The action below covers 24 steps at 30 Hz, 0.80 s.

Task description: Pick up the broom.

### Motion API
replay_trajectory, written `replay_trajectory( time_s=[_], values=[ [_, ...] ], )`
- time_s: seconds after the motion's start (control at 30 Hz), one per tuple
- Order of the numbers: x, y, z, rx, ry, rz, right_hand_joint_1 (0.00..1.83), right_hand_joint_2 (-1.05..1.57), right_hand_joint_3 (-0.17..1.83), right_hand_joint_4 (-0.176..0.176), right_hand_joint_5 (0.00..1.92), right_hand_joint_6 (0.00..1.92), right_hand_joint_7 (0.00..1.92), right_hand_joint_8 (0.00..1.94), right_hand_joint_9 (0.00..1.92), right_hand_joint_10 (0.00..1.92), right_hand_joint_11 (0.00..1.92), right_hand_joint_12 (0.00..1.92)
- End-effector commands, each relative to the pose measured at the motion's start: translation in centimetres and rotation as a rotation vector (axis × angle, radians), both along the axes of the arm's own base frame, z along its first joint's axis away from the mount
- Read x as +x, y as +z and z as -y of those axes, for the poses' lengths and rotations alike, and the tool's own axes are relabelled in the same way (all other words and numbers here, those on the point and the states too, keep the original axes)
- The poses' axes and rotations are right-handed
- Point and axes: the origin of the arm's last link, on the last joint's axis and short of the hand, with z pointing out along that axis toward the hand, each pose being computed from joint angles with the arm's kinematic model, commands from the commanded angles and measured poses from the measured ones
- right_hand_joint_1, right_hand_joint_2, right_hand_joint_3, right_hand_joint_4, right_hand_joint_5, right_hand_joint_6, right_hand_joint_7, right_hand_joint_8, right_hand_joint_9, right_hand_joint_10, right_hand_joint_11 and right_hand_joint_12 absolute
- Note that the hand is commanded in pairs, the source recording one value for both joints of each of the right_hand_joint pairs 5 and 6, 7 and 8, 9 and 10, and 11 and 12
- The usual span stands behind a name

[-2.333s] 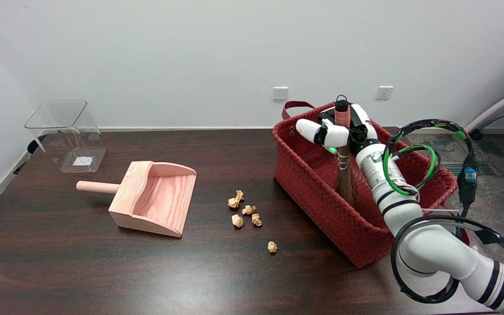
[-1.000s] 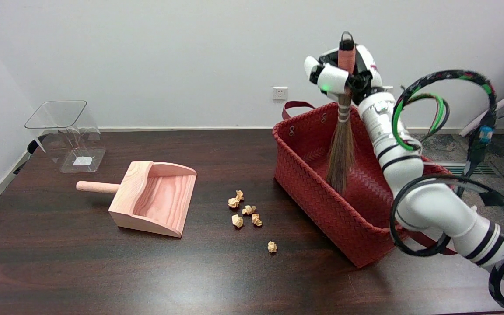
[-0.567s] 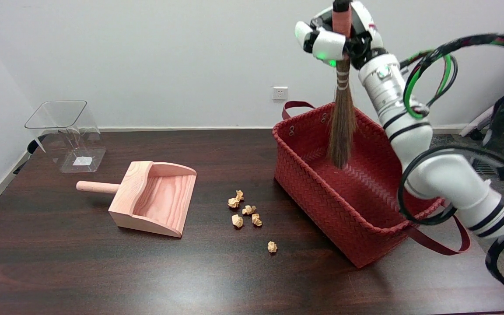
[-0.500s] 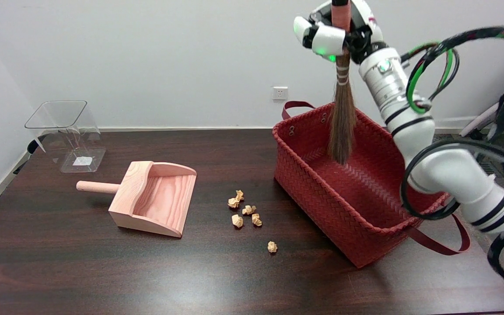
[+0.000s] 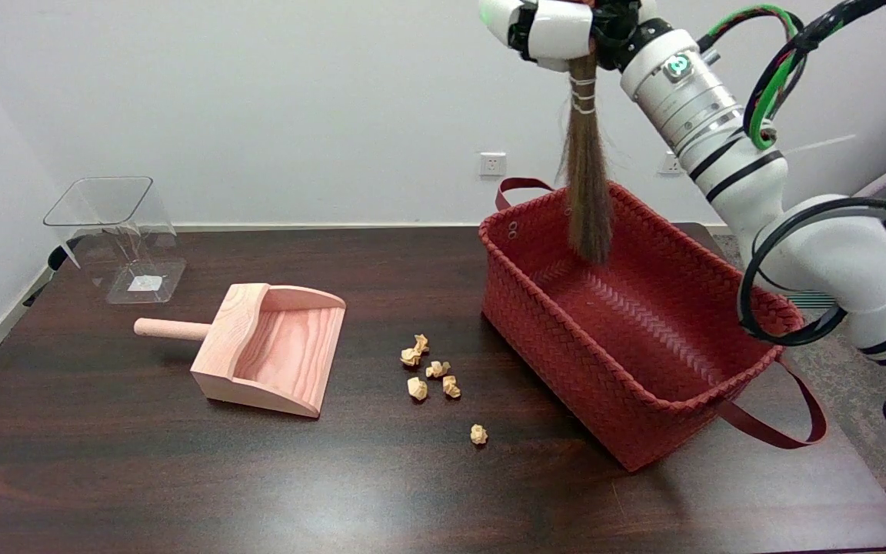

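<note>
Head view, brown bristled broom (image 5: pixel 586 185) hanging upright, gripped by right hand (image 5: pixel 562 27)

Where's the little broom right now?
The broom hangs bristles-down at the head view's upper right, held by the right hand above the red woven basket.

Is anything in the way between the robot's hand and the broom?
No. The right hand grips the broom by its handle, and the bristles hang over the red basket.
</note>
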Motion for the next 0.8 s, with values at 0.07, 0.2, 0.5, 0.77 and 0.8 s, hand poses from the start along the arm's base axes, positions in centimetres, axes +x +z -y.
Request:
replay_trajectory(
  time_s=[0.07, 0.2, 0.5, 0.77, 0.8],
  values=[
    [0.7, -6.4, 0.2, 0.315, -0.094, 0.060, 1.24, 0.94, 0.93, 0.000, 1.92, 1.92, 1.92, 1.92, 1.92, 1.92, 1.92, 1.92],
    [-0.1, -7.7, 0.5, 0.313, -0.106, 0.078, 1.24, 0.94, 0.93, 0.000, 1.92, 1.92, 1.92, 1.92, 1.92, 1.92, 1.92, 1.92],
    [-3.4, -11.4, 0.4, 0.344, -0.171, 0.179, 1.25, 0.99, 0.91, 0.000, 1.92, 1.92, 1.92, 1.92, 1.92, 1.92, 1.92, 1.92],
    [-7.0, -13.2, 0.3, 0.294, -0.221, 0.147, 1.26, 1.01, 0.91, 0.000, 1.92, 1.92, 1.92, 1.92, 1.92, 1.92, 1.92, 1.92],
    [-7.3, -13.3, 0.3, 0.288, -0.224, 0.140, 1.26, 1.01, 0.91, 0.000, 1.92, 1.92, 1.92, 1.92, 1.92, 1.92, 1.92, 1.92]
  ],
)
